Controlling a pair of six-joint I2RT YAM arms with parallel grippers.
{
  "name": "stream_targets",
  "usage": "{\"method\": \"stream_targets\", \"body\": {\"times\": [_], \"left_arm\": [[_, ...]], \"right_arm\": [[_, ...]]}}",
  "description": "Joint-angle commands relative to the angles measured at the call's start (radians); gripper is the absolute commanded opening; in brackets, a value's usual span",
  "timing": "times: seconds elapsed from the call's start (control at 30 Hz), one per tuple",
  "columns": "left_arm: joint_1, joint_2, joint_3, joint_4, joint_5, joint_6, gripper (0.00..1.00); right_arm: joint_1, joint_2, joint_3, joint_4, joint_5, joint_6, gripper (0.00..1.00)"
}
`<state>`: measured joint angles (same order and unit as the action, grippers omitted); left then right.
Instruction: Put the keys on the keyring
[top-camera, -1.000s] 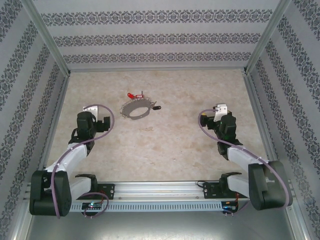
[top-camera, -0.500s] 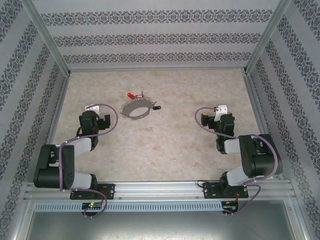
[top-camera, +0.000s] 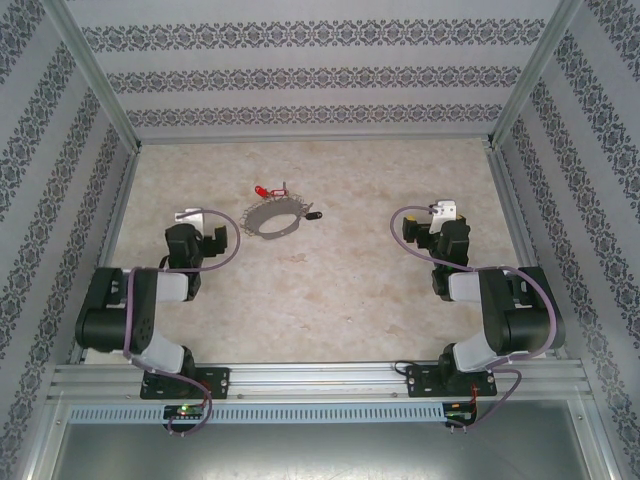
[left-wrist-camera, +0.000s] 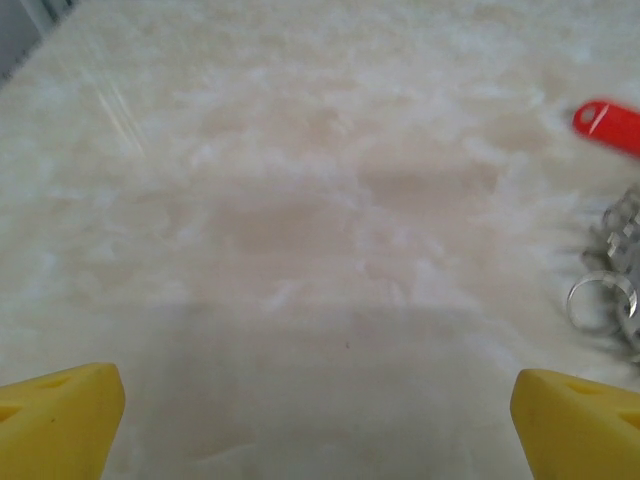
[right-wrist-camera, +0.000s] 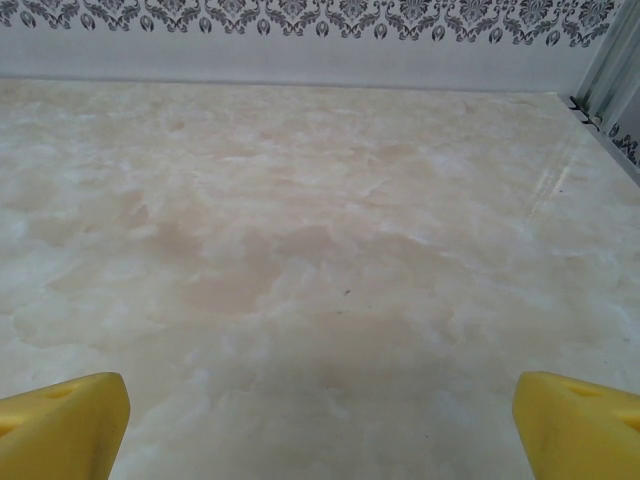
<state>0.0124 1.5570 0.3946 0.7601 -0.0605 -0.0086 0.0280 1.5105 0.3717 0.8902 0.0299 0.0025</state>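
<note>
Worktop (top-camera: 330, 290): pale marbled surface, enclosed on three sides by patterned walls (top-camera: 320, 75). Left tool (top-camera: 207, 240): set low over the left part of the worktop, well short of the loop, jaws spread wide and holding nothing; in the left wrist view its yellow fingertips (left-wrist-camera: 60, 410) sit at the two bottom corners with bare surface between them. Red key (top-camera: 263, 191): lies flat at the far left edge of the keyring, just beside its rim; whether it is strung on cannot be told. It also shows at the right edge of the left wrist view (left-wrist-camera: 607, 122). Keyring (top-camera: 272, 229): broad grey loop lying flat on the far centre-left of the worktop, small pieces along its rim, apart from both tools. Black key (top-camera: 314, 214): at the right side of the loop, close against the rim. Right tool (top-camera: 425, 232): low over the right part of the worktop, well apart from the loop, jaws wide and empty, yellow fingertips (right-wrist-camera: 60, 415) over bare surface.
</note>
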Motion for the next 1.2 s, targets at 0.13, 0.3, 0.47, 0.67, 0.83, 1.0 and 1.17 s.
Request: {"method": "stream_targets", "body": {"times": [0.13, 0.3, 0.47, 0.67, 0.83, 1.0, 1.17], "left_arm": [[-0.017, 0.0, 0.011, 0.074, 0.002, -0.016, 1.0], [-0.018, 0.005, 0.013, 0.083, 0.004, -0.013, 1.0], [-0.019, 0.005, 0.012, 0.085, 0.006, -0.011, 1.0], [-0.017, 0.005, 0.014, 0.077, 0.024, -0.005, 0.99], [-0.018, 0.004, 0.015, 0.077, 0.024, -0.005, 0.99], [-0.017, 0.004, 0.015, 0.077, 0.024, -0.005, 0.99], [-0.018, 0.004, 0.014, 0.077, 0.024, -0.005, 0.99]], "right_arm": [[-0.005, -0.001, 0.016, -0.001, 0.013, 0.02, 0.98], [-0.005, -0.001, 0.015, 0.001, 0.014, 0.019, 0.98], [-0.005, -0.002, 0.014, 0.001, 0.014, 0.019, 0.98], [-0.005, -0.001, 0.014, 0.0, 0.012, 0.022, 0.98], [-0.011, 0.001, 0.02, -0.01, 0.002, 0.022, 0.98], [-0.01, 0.002, 0.025, -0.016, -0.001, 0.022, 0.98], [-0.011, 0.002, 0.025, -0.016, 0.001, 0.021, 0.98]]}}
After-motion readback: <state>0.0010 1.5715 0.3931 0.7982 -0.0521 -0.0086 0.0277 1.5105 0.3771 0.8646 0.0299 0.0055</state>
